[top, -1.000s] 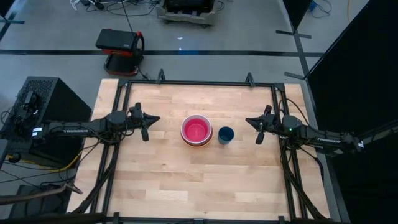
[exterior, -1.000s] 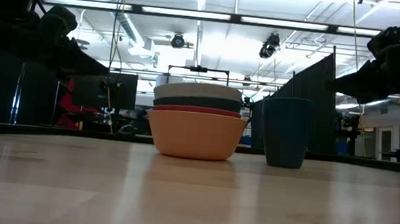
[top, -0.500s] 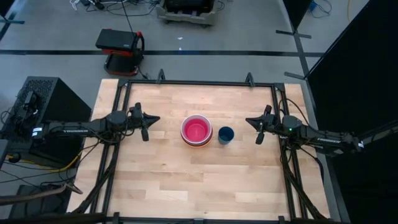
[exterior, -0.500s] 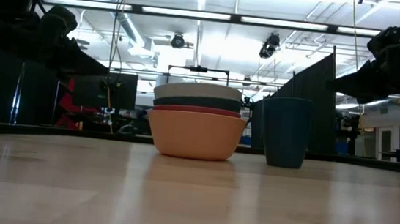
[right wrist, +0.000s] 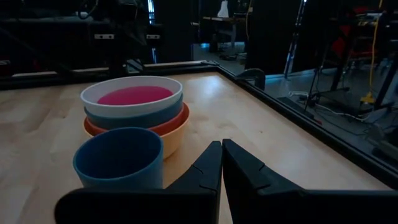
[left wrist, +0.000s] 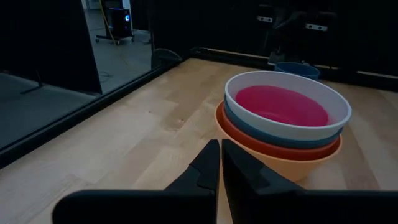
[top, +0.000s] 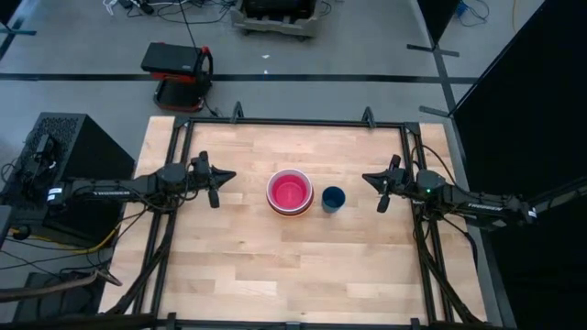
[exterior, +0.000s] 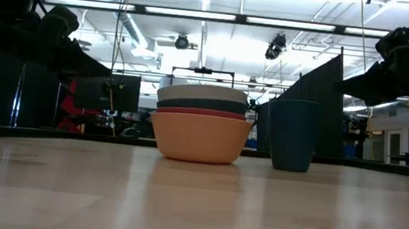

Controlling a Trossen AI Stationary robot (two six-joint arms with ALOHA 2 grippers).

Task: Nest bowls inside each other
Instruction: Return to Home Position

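The bowls [top: 290, 192] are sitting as one nested stack near the middle of the table [top: 275, 275]. In the low view the orange bowl [exterior: 200, 140] is bearing the rest, with the red bowl [exterior: 203, 114], the teal-blue bowl [exterior: 204, 105] and the white bowl [exterior: 203, 94] showing as rims one above another; the pink bowl [left wrist: 281, 106] is lying inside the white one, showing only from above and from the wrists. The dark blue cup [top: 333, 198] is standing upright just beside the stack on the right arm's side, not touching it (it is no part of the nesting).

The left gripper [top: 213, 183] is hanging well apart from the stack on its own side, its jaws pressed together on nothing; the right gripper [top: 383, 189] is mirroring it beyond the cup, jaws likewise together and empty.

Judging by this, the nesting itself is looking finished, and the step in hand is the arms staying at rest. The next move is calling for little: both arms holding clear of the stack and the cup, with no low sweep across the table that could nudge either; they are already fully at rest.
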